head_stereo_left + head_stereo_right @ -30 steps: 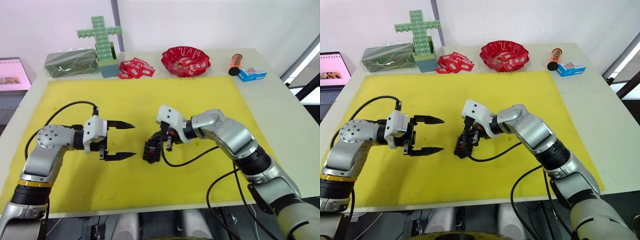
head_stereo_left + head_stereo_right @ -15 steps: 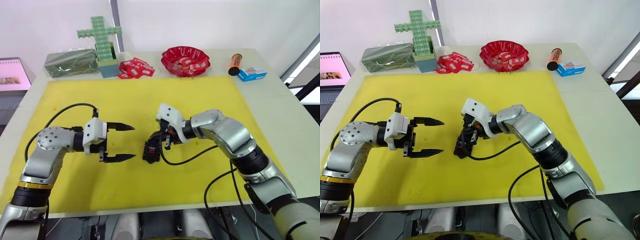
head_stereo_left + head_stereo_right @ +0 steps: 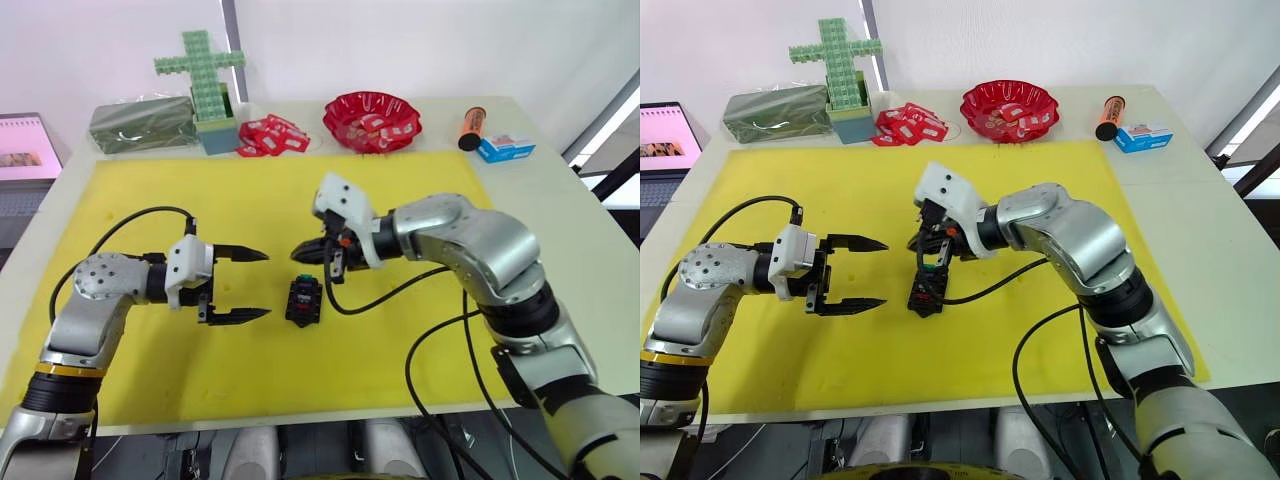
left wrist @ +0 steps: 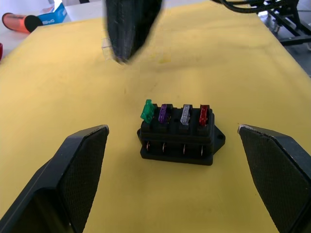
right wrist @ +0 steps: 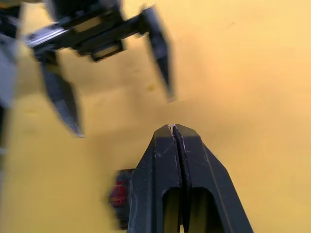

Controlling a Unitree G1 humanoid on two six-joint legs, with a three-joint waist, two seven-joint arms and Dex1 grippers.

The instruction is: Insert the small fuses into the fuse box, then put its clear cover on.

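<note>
The black fuse box (image 3: pixel 303 300) lies on the yellow mat (image 3: pixel 420 200) between my two grippers. In the left wrist view the small fuses stand in a row in its top: green (image 4: pixel 147 110), purple (image 4: pixel 163 112), pale grey (image 4: pixel 185 115) and red (image 4: pixel 204 113). My left gripper (image 3: pixel 266 285) is open just left of the box, empty. My right gripper (image 3: pixel 301 252) is shut and empty, hovering above and slightly behind the box. A faint transparent shape (image 4: pixel 109 47) beside the right fingertips may be the clear cover; I cannot tell for sure.
Along the table's far edge stand a green brick cross (image 3: pixel 200 75), a dark green box (image 3: pixel 140 125), red-and-white packets (image 3: pixel 270 137), a red bowl (image 3: pixel 372 120), an orange cylinder (image 3: pixel 470 128) and a blue-and-white box (image 3: pixel 505 149). A laptop (image 3: pixel 25 150) sits at far left.
My right gripper has lifted off the fuse box and drawn up and back from it. The box stays on the mat. My left gripper has not moved.
</note>
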